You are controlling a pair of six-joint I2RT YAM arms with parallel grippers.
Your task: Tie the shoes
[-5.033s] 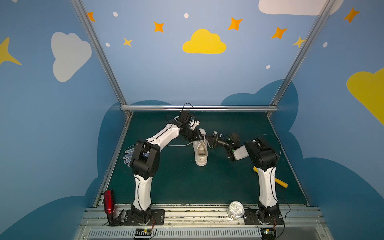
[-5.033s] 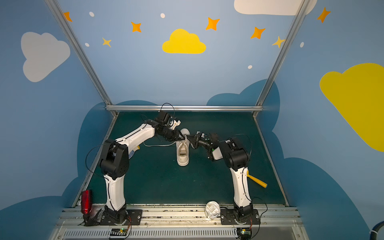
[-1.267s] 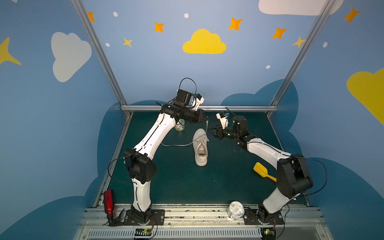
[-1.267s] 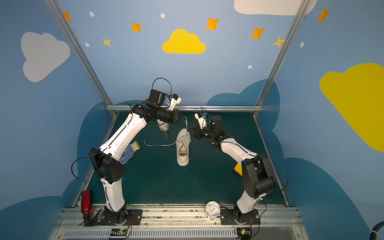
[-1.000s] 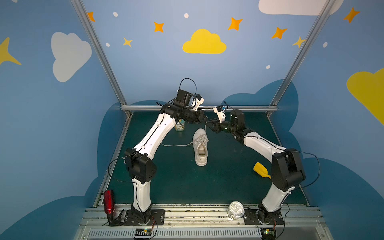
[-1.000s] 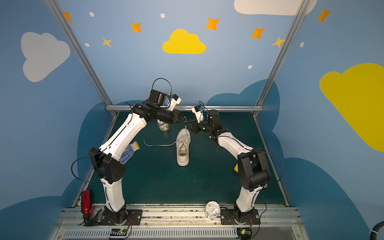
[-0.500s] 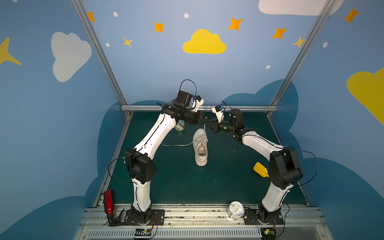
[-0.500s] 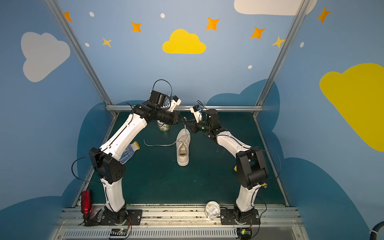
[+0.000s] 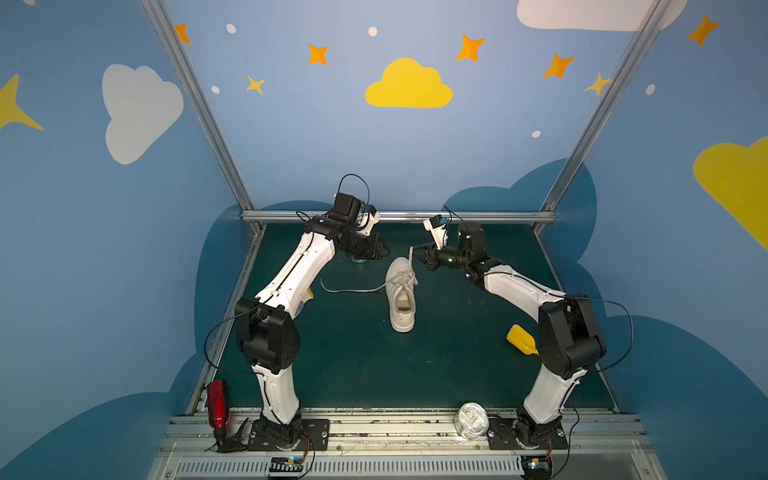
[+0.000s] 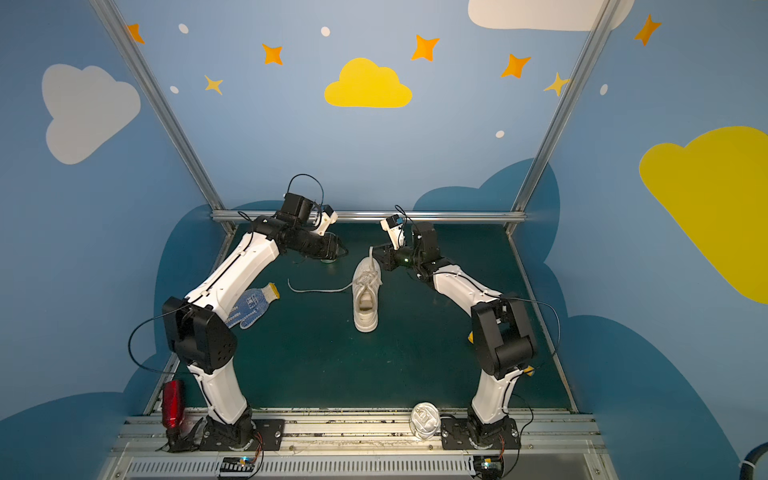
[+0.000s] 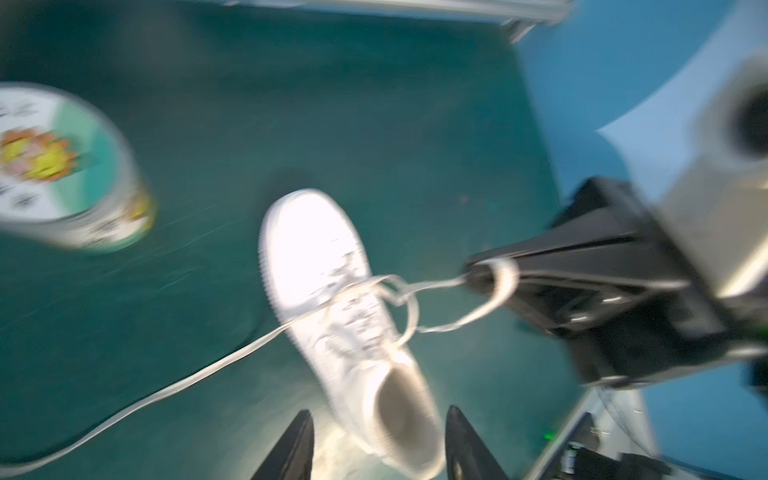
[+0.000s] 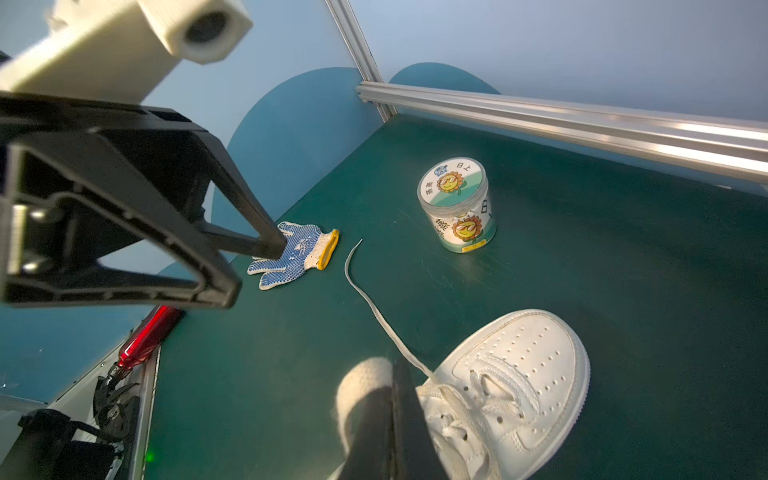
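Note:
The white shoe (image 9: 401,299) (image 10: 365,299) lies on the green mat, toe toward the back wall. My right gripper (image 9: 417,252) (image 10: 375,251) (image 12: 397,374) hovers over the toe, shut on a white lace (image 11: 505,276) that loops over its closed fingers and rises from the eyelets. The other lace (image 9: 353,289) (image 12: 368,293) trails loose across the mat to the left. My left gripper (image 9: 385,250) (image 11: 376,442) hangs open just left of the toe, fingers apart, holding nothing; the shoe's opening (image 11: 401,409) shows below it.
A sunflower-labelled can (image 12: 457,212) (image 11: 62,166) stands behind the shoe, under the left wrist. A blue-dotted glove (image 10: 249,305) lies by the left arm. A yellow tool (image 9: 521,340) sits by the right arm. A red bottle (image 9: 217,403) and silver can (image 9: 471,419) are at the front rail.
The right gripper has shut on the lace end next to the left gripper. The left gripper has opened, let the lace go and drawn back slightly left.

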